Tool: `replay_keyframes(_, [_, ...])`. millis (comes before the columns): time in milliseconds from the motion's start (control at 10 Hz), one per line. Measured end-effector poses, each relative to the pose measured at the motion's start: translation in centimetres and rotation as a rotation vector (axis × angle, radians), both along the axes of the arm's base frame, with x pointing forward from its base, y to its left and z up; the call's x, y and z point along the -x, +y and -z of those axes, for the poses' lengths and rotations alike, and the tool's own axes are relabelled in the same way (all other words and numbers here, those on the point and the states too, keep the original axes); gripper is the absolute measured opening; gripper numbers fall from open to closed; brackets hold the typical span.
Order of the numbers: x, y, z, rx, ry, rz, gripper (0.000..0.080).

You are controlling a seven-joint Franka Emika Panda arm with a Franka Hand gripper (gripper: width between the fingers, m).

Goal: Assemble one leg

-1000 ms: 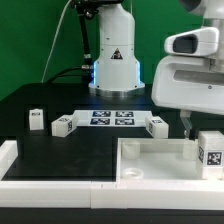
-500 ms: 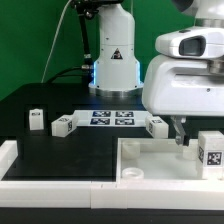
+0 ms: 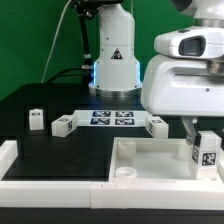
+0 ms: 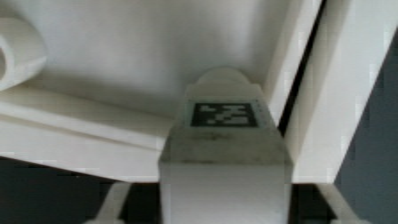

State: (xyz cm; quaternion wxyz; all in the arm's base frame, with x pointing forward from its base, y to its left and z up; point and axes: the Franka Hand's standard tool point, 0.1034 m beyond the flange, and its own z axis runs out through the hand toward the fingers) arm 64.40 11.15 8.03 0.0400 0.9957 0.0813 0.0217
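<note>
One leg (image 3: pixel 207 152), a small white block with a black-and-white tag, stands upright at the exterior view's right, by the white square panel (image 3: pixel 150 158). My gripper (image 3: pixel 198 136) is down over it, one finger (image 3: pixel 190 134) beside its top. In the wrist view the leg (image 4: pixel 226 140) fills the middle between my gripper (image 4: pixel 226 205) fingers. The jaws are closing on it. The panel (image 4: pixel 160 50) lies to its left in the exterior view. Three more legs lie on the black table, one (image 3: pixel 36 119) far left, one (image 3: pixel 63 125) beside the marker board and one (image 3: pixel 158 125).
The marker board (image 3: pixel 110 118) lies flat mid-table. The robot base (image 3: pixel 113 60) stands behind it. A white raised rim (image 3: pixel 12 158) runs along the front left. The panel has a round corner socket (image 3: pixel 125 172).
My gripper has shifted slightly and partly closed its jaws, so its finger now reaches the leg's top. The leg sits a few pixels further to the exterior view's left.
</note>
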Motion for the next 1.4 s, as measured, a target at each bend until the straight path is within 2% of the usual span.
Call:
replay_keyframes(300, [0.0, -0.3, 0.0, -0.006, -0.002, 0.139, 0.0297])
replay_keyframes(700, [0.3, -0.2, 0.0, -0.022, -0.035, 0.679, 0.0297])
replay_keyframes(1000, [0.7, -1.5, -0.3, 0.023, -0.056, 0.95, 0.0301])
replay_keyframes(1100, [0.7, -1.7, -0.3, 0.03, -0.055, 0.936, 0.0304])
replay_keyframes(1200, [0.7, -1.7, -0.3, 0.029, -0.054, 0.938, 0.0371])
replay_keyframes(1300, [0.7, -1.7, -0.3, 0.029, -0.054, 0.938, 0.0507])
replay_keyframes(1400, [0.7, -1.7, -0.3, 0.029, -0.054, 0.938, 0.0507])
